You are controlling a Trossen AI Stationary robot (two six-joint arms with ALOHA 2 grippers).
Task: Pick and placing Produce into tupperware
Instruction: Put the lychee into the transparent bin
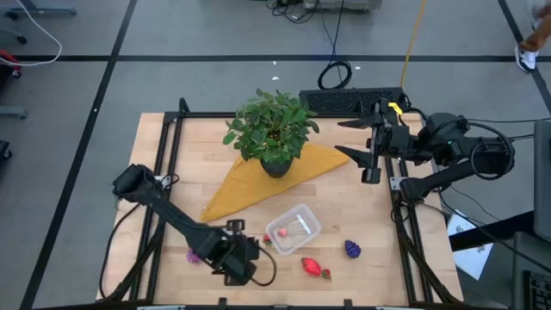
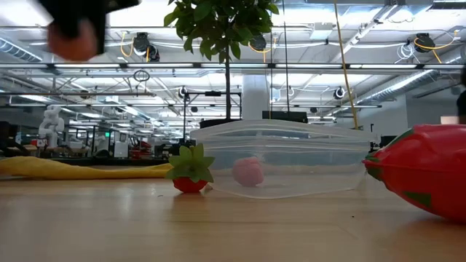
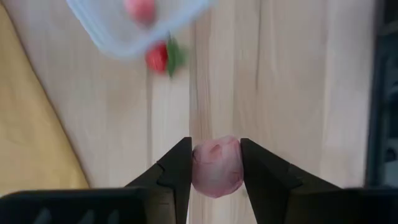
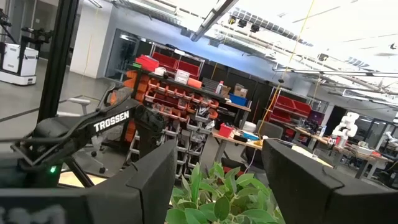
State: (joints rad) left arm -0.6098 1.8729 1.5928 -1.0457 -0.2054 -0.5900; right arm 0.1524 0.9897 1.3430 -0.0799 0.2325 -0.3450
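Clear tupperware point(image 1: 294, 228) at bench point(image 1: 362, 207) centre-near, one pink piece point(image 1: 281, 232) inside, small strawberry point(image 1: 267, 240) touching its left wall. Potted plant point(image 1: 273, 129) on yellow cloth point(image 1: 258, 185) farther back. Red fruit point(image 1: 315, 268) and purple piece point(image 1: 352, 250) near right. Left claw point(image 3: 216, 168) pinching a pink fruit point(image 3: 216, 165) (lifted off the bench). Right claw point(image 4: 217, 171) spread, empty, far right.

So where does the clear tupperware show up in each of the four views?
High view: tupperware sits low centre, right of the left hand.
Low view: tupperware at centre, resting on the table.
Left wrist view: one corner at the top edge.
Right wrist view: not in it.
Shared landmark: the small red strawberry beside the container.
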